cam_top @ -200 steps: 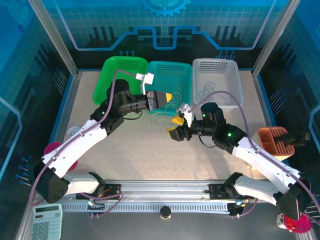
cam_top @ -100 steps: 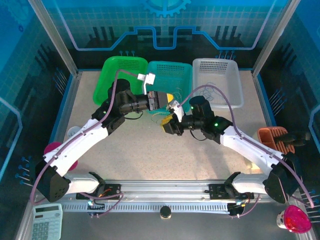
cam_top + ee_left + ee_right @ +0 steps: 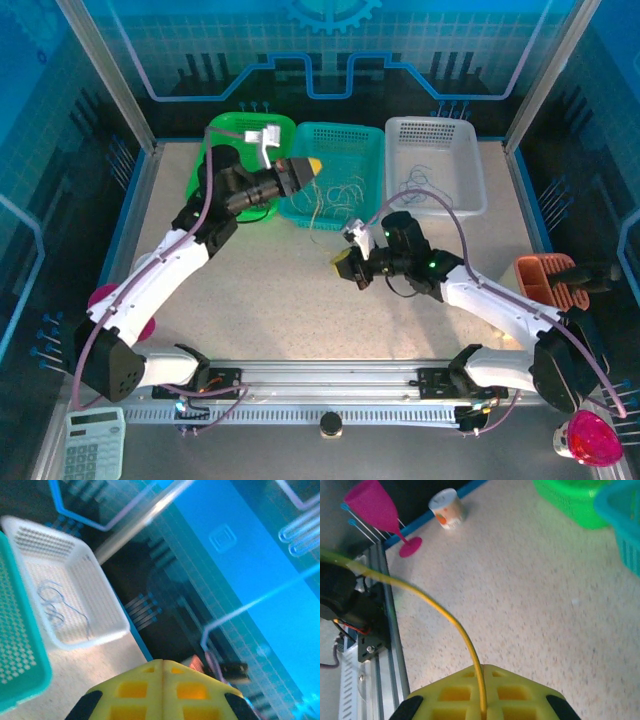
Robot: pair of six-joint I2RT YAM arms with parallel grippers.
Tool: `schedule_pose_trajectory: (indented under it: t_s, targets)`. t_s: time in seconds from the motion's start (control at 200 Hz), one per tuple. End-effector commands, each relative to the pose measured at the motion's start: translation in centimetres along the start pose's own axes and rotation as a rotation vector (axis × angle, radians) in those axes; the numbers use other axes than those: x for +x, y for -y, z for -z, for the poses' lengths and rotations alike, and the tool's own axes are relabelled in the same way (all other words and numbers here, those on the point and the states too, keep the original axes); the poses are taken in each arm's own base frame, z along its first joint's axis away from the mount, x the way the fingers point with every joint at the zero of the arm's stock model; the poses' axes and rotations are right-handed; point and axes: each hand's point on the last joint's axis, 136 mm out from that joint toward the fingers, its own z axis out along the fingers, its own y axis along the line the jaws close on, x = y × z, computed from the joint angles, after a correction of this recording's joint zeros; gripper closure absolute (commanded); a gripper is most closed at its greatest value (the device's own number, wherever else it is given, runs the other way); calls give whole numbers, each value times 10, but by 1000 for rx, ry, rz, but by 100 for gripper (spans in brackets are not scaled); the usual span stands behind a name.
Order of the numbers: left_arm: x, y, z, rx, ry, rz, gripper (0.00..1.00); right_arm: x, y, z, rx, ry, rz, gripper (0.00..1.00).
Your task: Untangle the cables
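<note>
Right wrist view: right gripper (image 3: 482,675) clamped on a yellow cable (image 3: 420,592) arcing above the counter (image 3: 545,580). Left gripper (image 3: 308,165) closed on a thin pale cable, over the teal basket (image 3: 340,127) containing other cables (image 3: 335,195). Judged step: one strand gripped. Next: deposit it separately.

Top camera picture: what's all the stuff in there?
green basket: one, green, far edge, left.
teal basket: one, teal, far edge, middle.
white basket: one, white, far edge, right.
cables: thin pale tangle in teal basket; few loops in white basket.
yellow cable: one, yellow, in right gripper.
goblets: two, pink, left edge and near-right corner.
cup: one, white, beside left goblet.
calculator: one, pale, near-left corner.
rack: one, orange-brown, right edge.
left gripper: one, yellow pads, shut on thin pale cable, over teal basket.
right gripper: one, yellow pads, shut on yellow cable.
</note>
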Motion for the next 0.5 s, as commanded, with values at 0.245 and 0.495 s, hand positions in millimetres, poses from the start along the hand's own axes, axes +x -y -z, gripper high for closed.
schedule_pose_trajectory:
  t_s: [0.245,0.495]
  targets:
    - [-67,20,44,-7,354,-101,100,2,9,-10,14,49,-79,100]
    - [-92,10,65,-99,508,-168,100,-8,10,-17,5,38,-72,74]
